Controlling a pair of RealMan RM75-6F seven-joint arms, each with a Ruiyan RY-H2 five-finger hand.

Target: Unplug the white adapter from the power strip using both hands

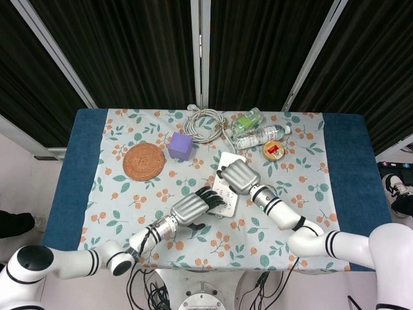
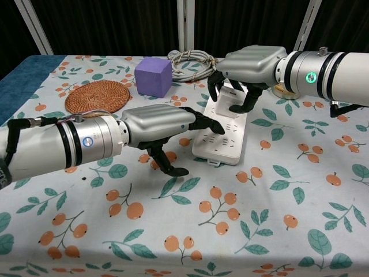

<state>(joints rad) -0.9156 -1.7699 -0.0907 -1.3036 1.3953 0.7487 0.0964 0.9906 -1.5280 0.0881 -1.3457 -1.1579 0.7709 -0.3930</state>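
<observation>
white power strip (image 2: pixel 222 133) | left hand (image 2: pixel 158 124) fingers pressing it | right hand (image 2: pixel 248 66) fingers clamp adapter (image 2: pixel 232 92), chest view only

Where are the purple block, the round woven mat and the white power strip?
purple block (image 2: pixel 153 77), chest view, on its front face.
round woven mat (image 2: pixel 96 96), chest view, on the middle of its top.
white power strip (image 2: pixel 222 141), chest view, on the bare top near its front end.
</observation>
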